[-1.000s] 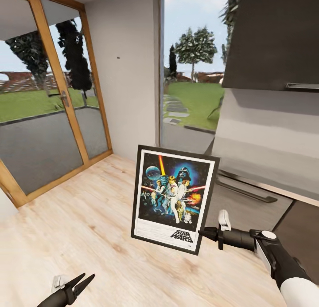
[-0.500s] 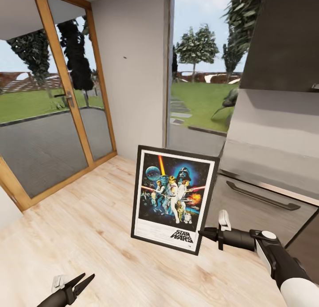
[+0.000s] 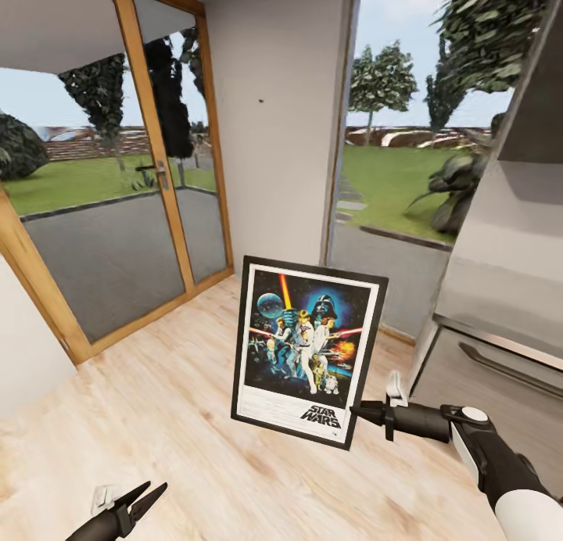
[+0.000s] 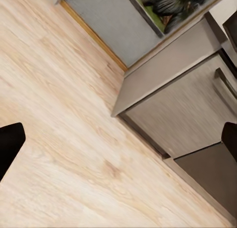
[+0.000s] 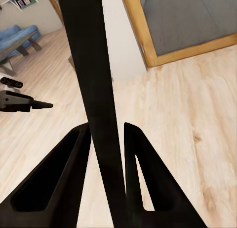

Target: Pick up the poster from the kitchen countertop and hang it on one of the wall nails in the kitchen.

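The poster hangs upright in mid-air over the wooden floor, with colourful figures on dark blue and a black frame. My right gripper is shut on its lower right edge. In the right wrist view the two fingers clamp the thin black frame. My left gripper is low at the left, open and empty, and its black fingertips stand far apart. A small dark wall nail sits high on the white wall beyond the poster. The grey end of the kitchen countertop is at the right.
A wood-framed glass door with a handle stands left of the white wall, and a tall window is to its right. Drawer fronts with bar handles sit under the countertop. Light wooden floor spreads ahead. A blue sofa is far off.
The whole picture has shifted: door, wall and nail slid to the right and the cabinets toward the right edge, so the camera turned. Both grippers and the poster hold the same pose.
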